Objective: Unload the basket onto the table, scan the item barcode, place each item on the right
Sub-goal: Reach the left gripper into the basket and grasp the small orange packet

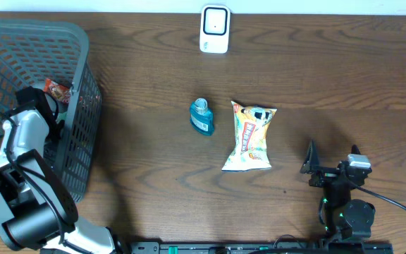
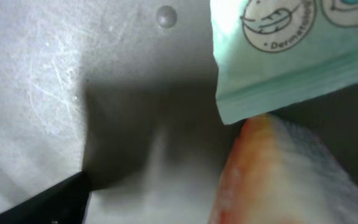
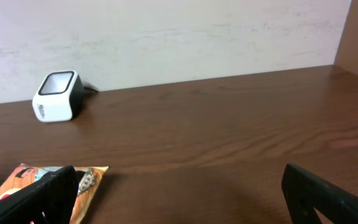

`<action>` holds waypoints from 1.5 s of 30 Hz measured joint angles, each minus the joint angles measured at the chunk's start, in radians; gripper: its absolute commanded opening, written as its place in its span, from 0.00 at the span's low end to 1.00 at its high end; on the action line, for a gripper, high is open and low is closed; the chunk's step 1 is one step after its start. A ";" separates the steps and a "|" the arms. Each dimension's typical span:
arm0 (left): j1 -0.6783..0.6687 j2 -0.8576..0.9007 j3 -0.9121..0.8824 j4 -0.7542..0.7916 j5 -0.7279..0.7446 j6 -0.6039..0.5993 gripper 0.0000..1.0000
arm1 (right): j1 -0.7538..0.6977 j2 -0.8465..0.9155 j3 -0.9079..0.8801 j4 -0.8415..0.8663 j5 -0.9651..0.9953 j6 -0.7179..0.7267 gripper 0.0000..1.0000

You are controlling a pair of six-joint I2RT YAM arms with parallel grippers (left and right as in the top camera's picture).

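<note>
Overhead, left wrist (image 1: 34, 99) hides its fingers (image 2: 45, 204) inside the basket (image 1: 84, 49).

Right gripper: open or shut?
Open: the right gripper shows both fingers far apart, only bare table between them.

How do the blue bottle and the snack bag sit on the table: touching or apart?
Apart. The overhead view shows a strip of bare table running between the blue bottle and the snack bag.
</note>
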State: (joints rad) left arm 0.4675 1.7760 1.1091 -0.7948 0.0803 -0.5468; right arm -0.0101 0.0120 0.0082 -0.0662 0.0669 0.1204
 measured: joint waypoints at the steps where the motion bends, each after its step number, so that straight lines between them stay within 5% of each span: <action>1: 0.000 -0.002 -0.002 0.000 -0.004 -0.004 0.72 | 0.000 0.000 0.000 0.000 0.000 0.000 0.99; 6: 0.000 -0.005 -0.003 -0.003 -0.012 0.001 0.44 | 0.000 0.000 0.000 0.000 0.000 0.000 0.99; 15: 0.009 -0.078 -0.006 -0.027 -0.026 0.009 0.44 | 0.000 0.000 0.000 0.000 0.000 0.000 0.99; 25: 0.045 -0.501 0.000 -0.040 -0.032 0.008 0.44 | 0.000 0.000 0.000 0.000 0.000 0.000 0.99; 26: 0.045 -0.560 0.001 -0.039 -0.032 0.008 0.45 | 0.000 0.000 0.000 0.000 0.000 0.000 0.99; 31: 0.045 -0.771 0.002 -0.040 -0.034 0.003 0.91 | 0.000 0.000 0.000 0.000 0.000 0.000 0.99; 33: 0.045 -0.809 0.002 -0.043 -0.034 -0.001 1.00 | 0.000 0.000 0.000 0.000 0.000 0.000 0.99; 38: 0.045 -0.761 0.002 -0.054 -0.035 -0.002 0.98 | 0.000 0.000 0.000 0.000 0.000 0.000 0.99; 45: 0.046 -0.466 0.000 -0.061 -0.053 0.002 0.98 | 0.000 0.000 0.000 0.000 0.000 0.000 0.99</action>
State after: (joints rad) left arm 0.5137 1.3098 1.1095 -0.8558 0.0273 -0.5446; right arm -0.0101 0.0120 0.0078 -0.0666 0.0669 0.1204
